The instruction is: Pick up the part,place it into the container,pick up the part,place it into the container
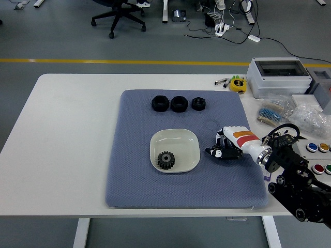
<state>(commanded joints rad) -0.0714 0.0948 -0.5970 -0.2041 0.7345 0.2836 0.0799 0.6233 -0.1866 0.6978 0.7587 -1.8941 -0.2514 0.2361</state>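
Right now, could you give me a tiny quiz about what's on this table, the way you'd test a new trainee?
1. True or false: the gear lies inside the dish.
2. How many black parts sit in the row on the mat beyond the dish? A) two B) three C) five
3. Fill in: the right hand is over the mat on the dish's ____ side as the picture shows it.

Key: 1 true; 2 B; 3 right. The hand's fingers are curled and nothing shows in them; it touches neither the dish nor the gear.
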